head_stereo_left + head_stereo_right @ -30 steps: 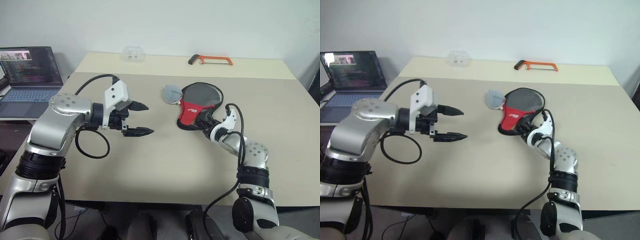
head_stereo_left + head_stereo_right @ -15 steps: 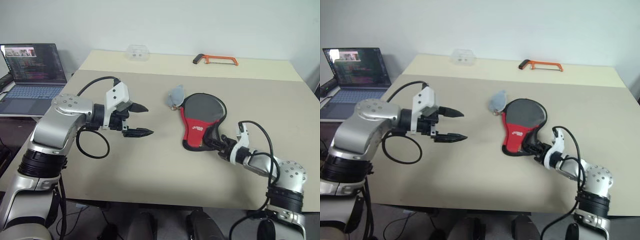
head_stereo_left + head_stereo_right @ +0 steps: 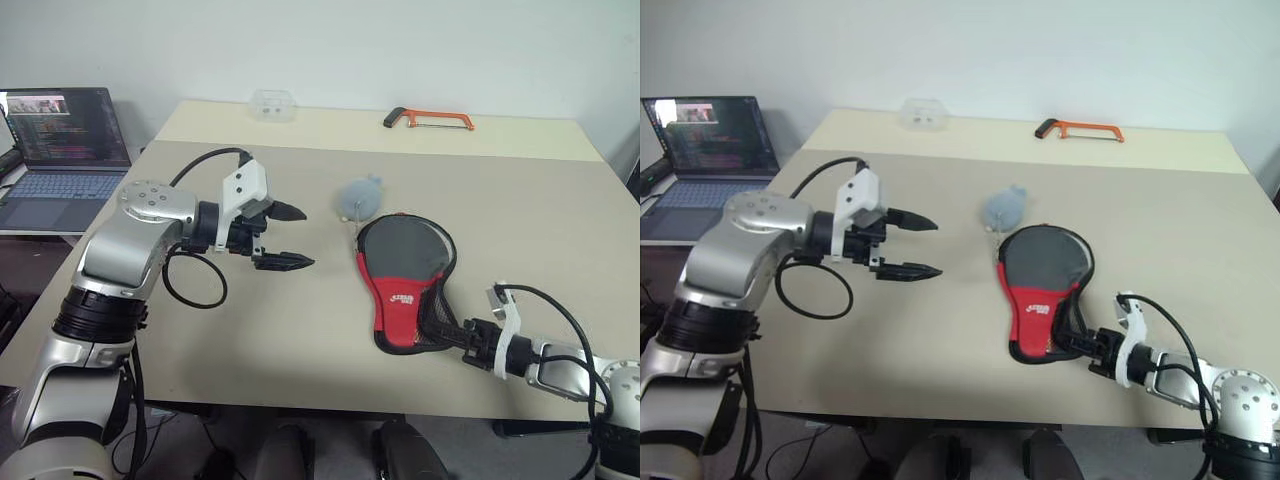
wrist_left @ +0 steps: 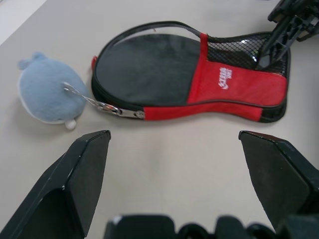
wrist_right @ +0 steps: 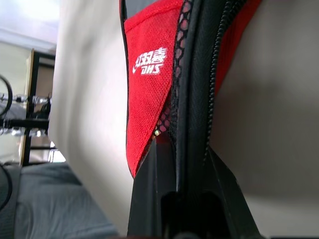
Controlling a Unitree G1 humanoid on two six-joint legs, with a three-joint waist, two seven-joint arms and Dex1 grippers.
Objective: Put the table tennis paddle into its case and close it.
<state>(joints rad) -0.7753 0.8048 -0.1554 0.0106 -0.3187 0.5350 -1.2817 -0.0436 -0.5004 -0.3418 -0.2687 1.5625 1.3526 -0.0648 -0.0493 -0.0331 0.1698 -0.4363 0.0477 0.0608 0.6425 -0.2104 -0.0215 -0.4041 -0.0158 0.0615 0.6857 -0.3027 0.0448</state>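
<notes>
Half of case [image 3: 404, 278] mesh end hidden behind right gripper [image 3: 462, 333].

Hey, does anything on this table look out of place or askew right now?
The case lies slanted close to the table's near edge, its narrow end clamped in the right gripper. An orange hacksaw at the far edge seems unrelated to paddle packing. A blue-grey plush charm trails from the zipper pull.
</notes>
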